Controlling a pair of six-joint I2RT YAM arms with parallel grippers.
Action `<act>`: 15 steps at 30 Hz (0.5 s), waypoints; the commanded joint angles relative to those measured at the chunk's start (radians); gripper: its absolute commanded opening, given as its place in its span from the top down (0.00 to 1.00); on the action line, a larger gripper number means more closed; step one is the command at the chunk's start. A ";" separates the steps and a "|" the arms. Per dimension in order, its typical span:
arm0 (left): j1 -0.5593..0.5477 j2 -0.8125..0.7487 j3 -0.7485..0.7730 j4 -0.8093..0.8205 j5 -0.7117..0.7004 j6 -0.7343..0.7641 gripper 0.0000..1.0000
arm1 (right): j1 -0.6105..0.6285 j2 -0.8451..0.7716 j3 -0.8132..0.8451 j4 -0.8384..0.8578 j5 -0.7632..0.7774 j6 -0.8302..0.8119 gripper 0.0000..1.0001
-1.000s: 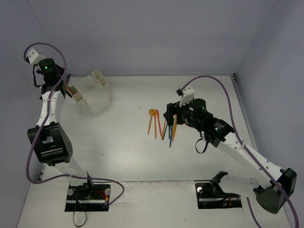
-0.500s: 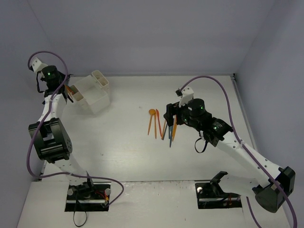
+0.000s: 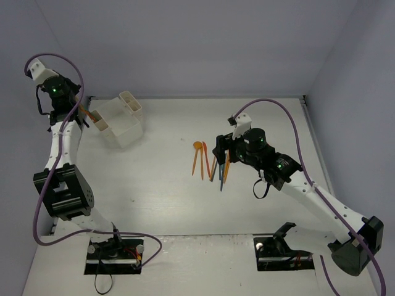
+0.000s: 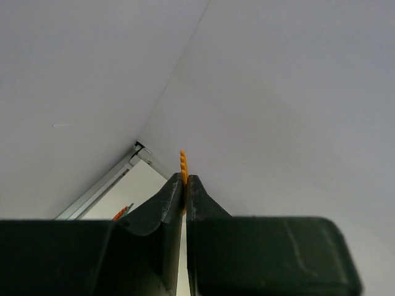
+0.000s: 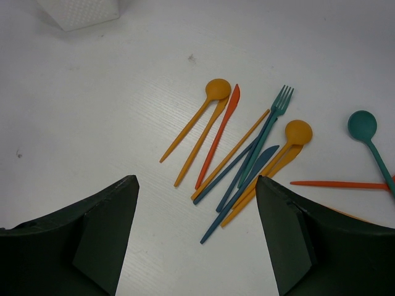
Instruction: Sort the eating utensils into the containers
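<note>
Loose on the table (image 3: 160, 185), which is off-white: orange spoon (image 5: 216, 90), red knife (image 5: 223, 129), teal fork (image 5: 281, 100), dark blue knife (image 5: 244, 194), teal spoon (image 5: 361, 124). The black left gripper (image 4: 186, 179) pinches an orange utensil (image 4: 182, 161). Containers (image 3: 120, 120) are white, with a fine dot pattern on one wall. Cables (image 3: 284, 108) are purple.

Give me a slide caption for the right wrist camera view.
Right arm's open jaws over loose utensils on the white table: orange spoons, red knife, teal fork, teal spoon.
</note>
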 commanded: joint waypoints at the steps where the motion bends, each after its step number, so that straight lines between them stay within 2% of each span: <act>1: -0.004 -0.045 0.046 0.069 0.040 0.004 1.00 | -0.008 -0.003 0.012 0.044 -0.014 -0.002 0.26; 15: -0.004 0.066 0.075 0.084 0.085 -0.087 1.00 | -0.008 -0.003 0.003 0.043 -0.014 -0.001 0.26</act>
